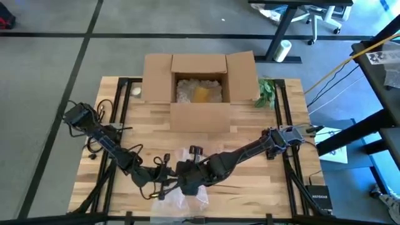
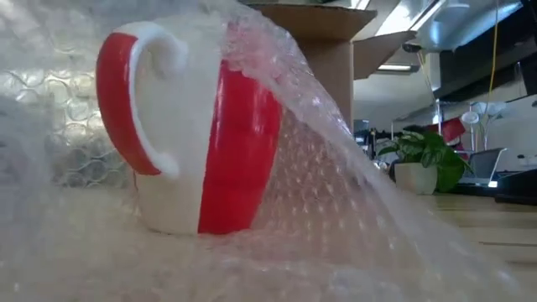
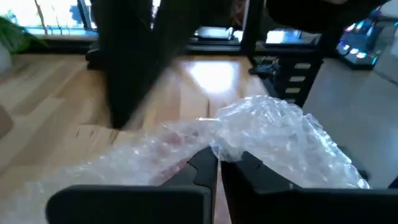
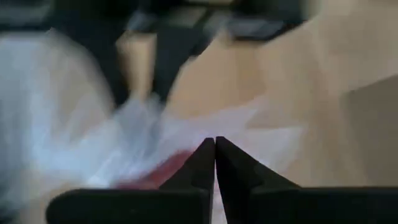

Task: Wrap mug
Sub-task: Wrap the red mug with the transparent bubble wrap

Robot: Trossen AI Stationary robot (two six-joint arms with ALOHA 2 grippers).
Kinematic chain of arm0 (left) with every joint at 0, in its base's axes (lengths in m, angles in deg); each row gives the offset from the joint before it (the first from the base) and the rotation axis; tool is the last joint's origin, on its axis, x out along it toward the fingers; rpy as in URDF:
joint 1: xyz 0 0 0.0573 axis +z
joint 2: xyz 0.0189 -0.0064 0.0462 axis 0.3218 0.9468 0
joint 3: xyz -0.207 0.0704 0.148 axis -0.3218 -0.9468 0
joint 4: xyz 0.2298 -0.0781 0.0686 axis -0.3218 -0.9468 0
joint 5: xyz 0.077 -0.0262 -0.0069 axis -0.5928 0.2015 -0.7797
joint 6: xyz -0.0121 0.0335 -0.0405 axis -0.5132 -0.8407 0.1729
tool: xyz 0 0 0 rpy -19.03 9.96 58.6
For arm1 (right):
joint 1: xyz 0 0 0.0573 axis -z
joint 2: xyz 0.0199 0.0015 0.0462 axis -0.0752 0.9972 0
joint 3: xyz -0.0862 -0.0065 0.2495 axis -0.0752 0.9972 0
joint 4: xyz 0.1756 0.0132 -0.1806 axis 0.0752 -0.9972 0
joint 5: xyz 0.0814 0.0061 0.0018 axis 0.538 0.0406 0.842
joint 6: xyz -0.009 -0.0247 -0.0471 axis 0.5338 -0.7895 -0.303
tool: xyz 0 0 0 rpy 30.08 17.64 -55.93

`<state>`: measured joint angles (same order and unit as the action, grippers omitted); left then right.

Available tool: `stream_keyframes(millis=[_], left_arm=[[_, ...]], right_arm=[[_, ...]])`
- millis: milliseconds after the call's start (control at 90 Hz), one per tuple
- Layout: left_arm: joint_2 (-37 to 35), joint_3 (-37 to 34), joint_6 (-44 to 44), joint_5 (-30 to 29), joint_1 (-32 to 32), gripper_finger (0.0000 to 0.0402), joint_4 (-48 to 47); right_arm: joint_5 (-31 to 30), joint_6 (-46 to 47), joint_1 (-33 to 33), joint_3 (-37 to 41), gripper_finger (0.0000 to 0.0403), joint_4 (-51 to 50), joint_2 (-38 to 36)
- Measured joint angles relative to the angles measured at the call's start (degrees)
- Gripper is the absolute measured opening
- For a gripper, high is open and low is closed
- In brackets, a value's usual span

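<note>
Both grippers meet at the table's near edge: left gripper (image 3: 219, 163) pinches the bubble wrap (image 3: 273, 134), and right gripper (image 4: 215, 149) is closed on it too. A red-and-white mug (image 2: 189, 126) stands upright beneath the wrap.

- The mug (image 2: 197, 134) is red with a red-and-white handle and a white band running down beside it.
- The bubble wrap (image 2: 352, 193) is clear, patterned all over with small round bubbles, tinted pink where it lies over the mug.
- The tabletop (image 1: 250, 125) is pale wood in lengthwise strips.
- The cardboard box (image 1: 200, 94) behind the mug is plain brown, with white filling and a yellow thing inside.
- The plant (image 2: 424, 151) beside the box is green, in a white pot.
- Both tools, left tool (image 3: 217, 165) and right tool (image 4: 215, 152), are black.
</note>
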<state>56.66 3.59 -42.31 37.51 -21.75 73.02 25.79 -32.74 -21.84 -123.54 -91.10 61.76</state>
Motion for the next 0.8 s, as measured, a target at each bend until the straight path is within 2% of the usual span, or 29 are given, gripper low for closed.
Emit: stream_keyframes(millis=[89,267,611,700,800], left_arm=[[0.00,0.03,0.30,1.39,0.99,0.0000,-0.38],[0.00,0.03,-1.09,1.63,2.57,0.0000,0.26],[-0.54,-0.03,-4.42,0.52,2.92,0.0000,0.07],[-2.40,-0.03,-4.90,-1.46,1.84,0.0000,-2.13],[-5.97,0.03,-5.39,-7.23,-0.32,0.0000,-6.08]], right_arm=[[-1.68,-1.80,-0.48,-0.08,0.0000,3.05,-0.53],[6.22,-1.32,-0.12,0.85,0.0000,4.35,-0.94],[11.19,3.28,0.40,8.17,0.0000,4.21,-1.11],[12.83,3.81,0.42,9.45,0.0000,4.94,-1.11],[16.86,4.05,0.24,11.24,0.0000,7.50,-0.98]])
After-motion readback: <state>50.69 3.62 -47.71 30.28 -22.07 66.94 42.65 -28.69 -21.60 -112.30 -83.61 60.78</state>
